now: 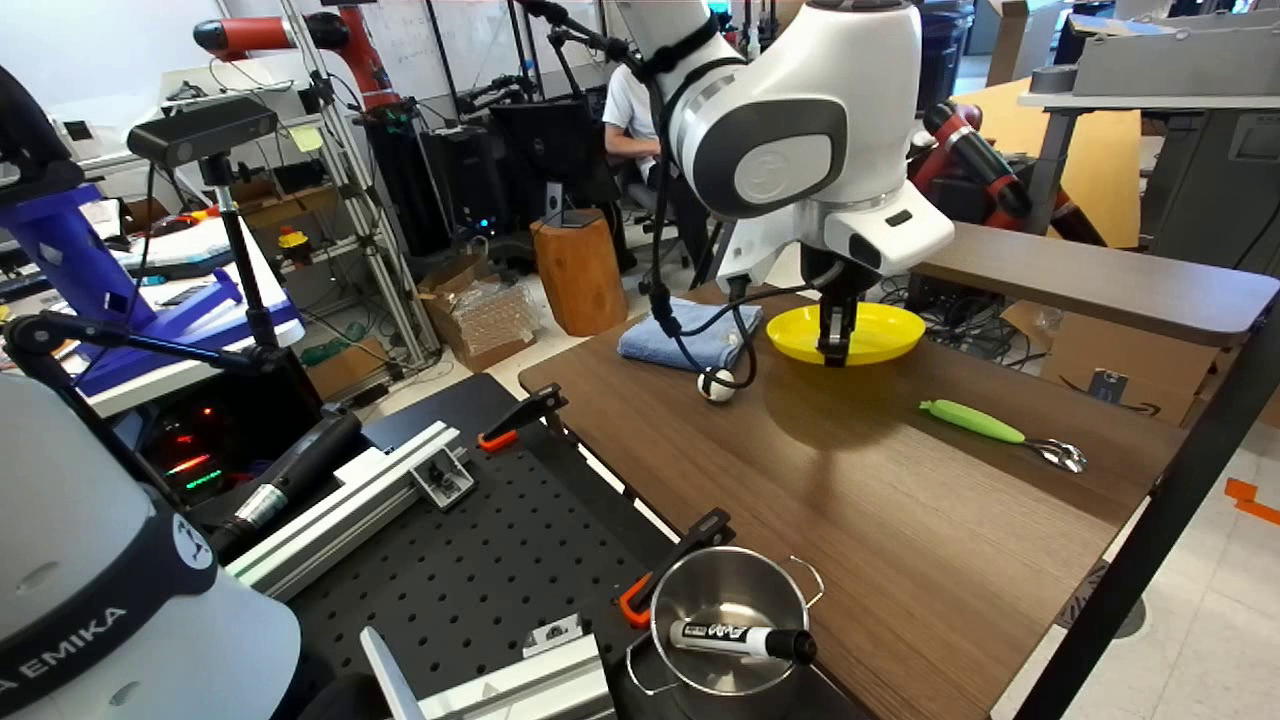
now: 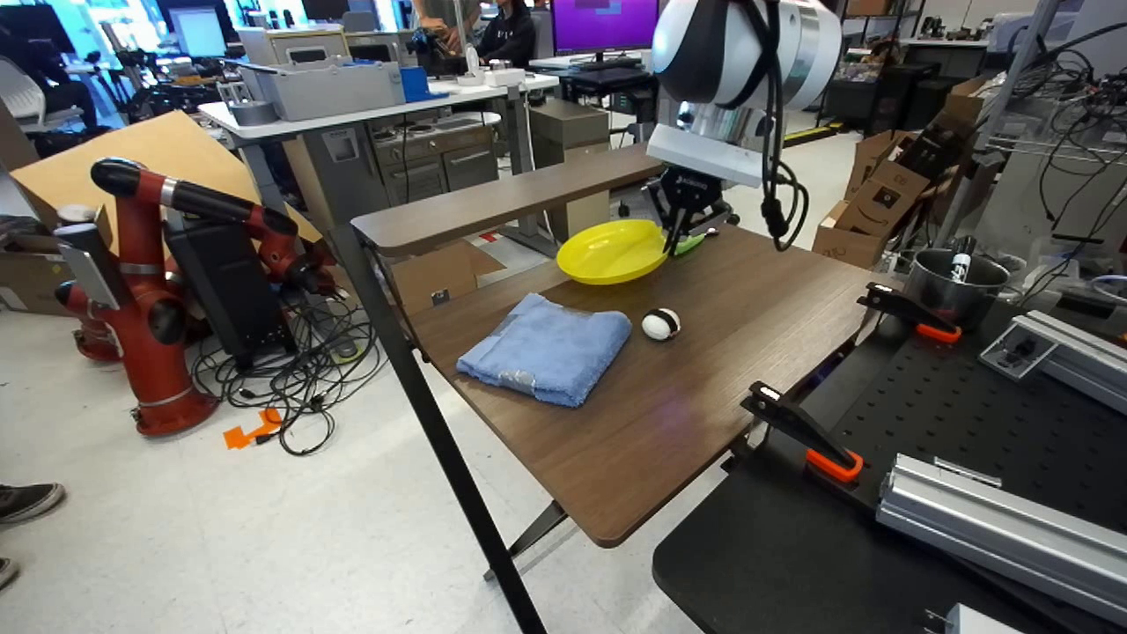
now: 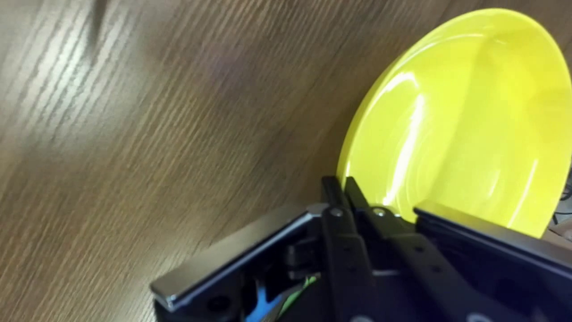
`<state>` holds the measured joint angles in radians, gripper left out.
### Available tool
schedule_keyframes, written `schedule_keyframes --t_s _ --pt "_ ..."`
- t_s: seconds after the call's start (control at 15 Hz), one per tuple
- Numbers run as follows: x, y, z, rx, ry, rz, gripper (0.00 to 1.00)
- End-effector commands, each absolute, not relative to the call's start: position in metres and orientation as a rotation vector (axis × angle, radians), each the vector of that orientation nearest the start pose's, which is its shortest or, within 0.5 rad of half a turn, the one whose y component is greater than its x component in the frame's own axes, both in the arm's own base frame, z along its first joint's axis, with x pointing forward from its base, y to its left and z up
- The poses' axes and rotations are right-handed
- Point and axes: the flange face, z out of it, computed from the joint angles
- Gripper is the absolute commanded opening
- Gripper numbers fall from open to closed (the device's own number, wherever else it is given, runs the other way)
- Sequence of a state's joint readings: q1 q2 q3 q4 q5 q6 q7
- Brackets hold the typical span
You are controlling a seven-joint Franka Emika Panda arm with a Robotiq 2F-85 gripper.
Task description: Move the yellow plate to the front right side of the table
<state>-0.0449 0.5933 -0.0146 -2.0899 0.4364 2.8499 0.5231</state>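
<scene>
Clearly, in an exterior view the pincer [image 1: 834,352] points downward, its tips at the near rim of the yellow plate [image 1: 885,325], by the far edge of the brown worktop [image 1: 930,520]. The plate appears between a folded blue cloth [image 1: 660,338] and a green-handled utensil [image 1: 975,421] whose metal end points away from it. A soft shadow spreads over the wood below the plate — it looks raised, though whether some part touches the surface I cannot tell. Well apart, a steel pot [image 1: 690,585] stands near where the worktop meets a black perforated board [image 1: 520,545]; a marker [image 1: 720,637] leans inside, its black cap over the rim. A person [image 1: 630,112] sits in the background, partly hidden by the white arm [image 1: 870,90].

Also in an exterior view, the pincer hangs at the plate's right-hand rim, and a bit of the green handle shows just past it. A white ball [image 2: 652,327] with a black band rests just beside a corner of the cloth, apart from it. Two black-and-orange clamps [image 2: 835,467] sit along the side next to the board, and a red robot arm [image 2: 163,352] stands on the floor at the left.

From the wrist view the grip is easy to read: two black fingertips [image 3: 331,188] pinch the plate's rim between them — one on the outer side, one on the inner. The plate slants across the upper right, its glossy inner face toward the camera, while the wood grain of the worktop fills the left.
</scene>
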Motion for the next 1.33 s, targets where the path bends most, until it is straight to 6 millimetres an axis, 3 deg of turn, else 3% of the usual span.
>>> schedule_keyframes --t_s 0.0,0.27,0.6,0.87,1.27 --pt "0.551 -0.064 0.176 -2.621 1.305 -0.235 0.01" --pt "0.517 -0.088 0.197 -2.625 1.258 -0.244 0.01" --pt "0.485 -0.138 0.209 -2.563 1.276 -0.273 0.01" --pt "0.468 -0.166 0.189 -2.545 1.303 -0.257 0.01" --pt "0.447 -0.178 0.147 -2.544 1.337 -0.19 0.01"
